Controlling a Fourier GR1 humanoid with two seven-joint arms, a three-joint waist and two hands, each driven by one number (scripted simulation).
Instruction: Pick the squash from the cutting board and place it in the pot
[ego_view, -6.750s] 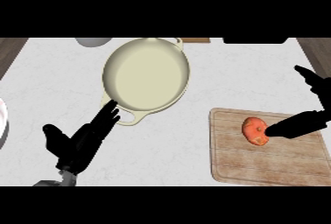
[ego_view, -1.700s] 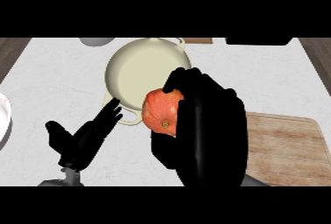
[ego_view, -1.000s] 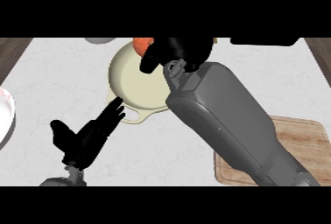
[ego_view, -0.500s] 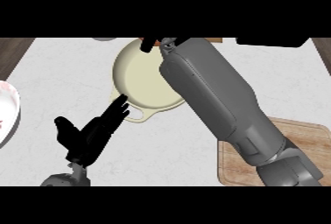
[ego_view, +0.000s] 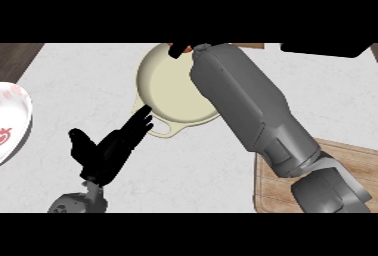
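Where the counter's left edge cuts it, a white round plate with red markings (ego_view: 13, 115). Left hand (ego_view: 111, 150) open, fingers straight, tips by the handle of the cream oval pot (ego_view: 170, 85). Right hand (ego_view: 178, 50) over the pot's far rim, mostly behind its forearm (ego_view: 251, 110); grip cannot be told. Orange squash (ego_view: 190, 48): a sliver beside it. Likely firm, smooth, apt to roll; cup its middle. Light wooden cutting board (ego_view: 353, 154), near right corner.
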